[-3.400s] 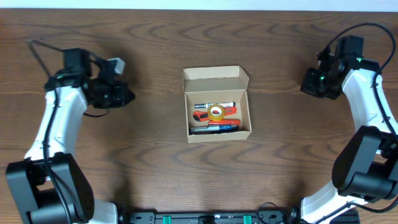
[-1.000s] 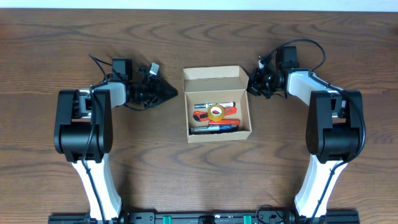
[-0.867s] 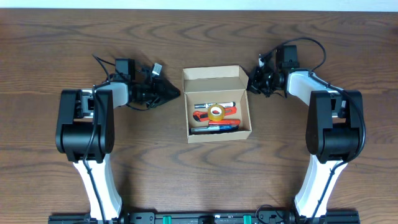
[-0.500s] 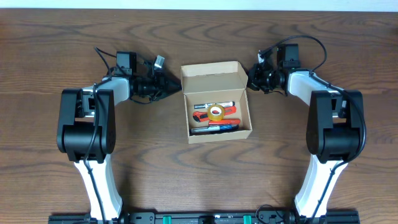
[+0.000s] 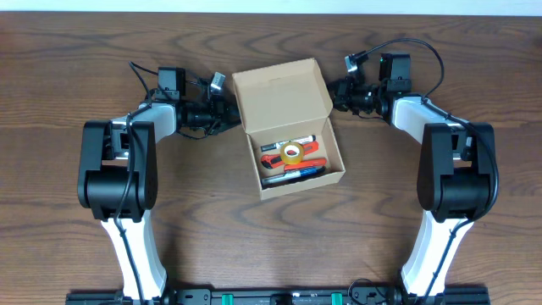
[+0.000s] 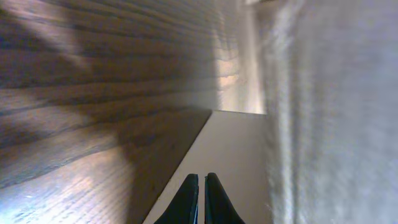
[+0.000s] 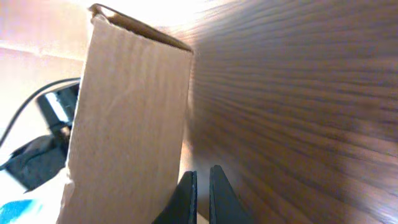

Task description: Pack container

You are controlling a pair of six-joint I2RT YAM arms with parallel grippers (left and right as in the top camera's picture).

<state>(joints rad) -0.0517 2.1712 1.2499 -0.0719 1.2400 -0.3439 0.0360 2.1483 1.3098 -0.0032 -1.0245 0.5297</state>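
Observation:
The container (image 5: 334, 166) is a small tan cardboard box in the middle of the table. Its flap lid (image 5: 280, 88) is lifted and stands tilted over the back edge. Inside lie a yellow tape roll (image 5: 294, 152), a white marker (image 5: 290, 141), a red tool (image 5: 274, 158) and a blue pen (image 5: 294, 173). My left gripper (image 5: 228, 114) is shut, with its tips against the lid's left edge; the left wrist view shows its tips (image 6: 200, 179) over cardboard (image 6: 236, 155). My right gripper (image 5: 334, 94) is shut at the lid's right edge (image 7: 130, 124), tips (image 7: 202, 175) beside it.
Both arms stretch low across the back half of the wooden table (image 5: 271, 254), with their cables (image 5: 415, 47) looping above them. The arm bases stand at the front left (image 5: 118, 203) and front right (image 5: 449, 203).
Both grippers came in from the sides to the lid's edges. The lid rose from folded back to tilted up, and the box turned slightly.

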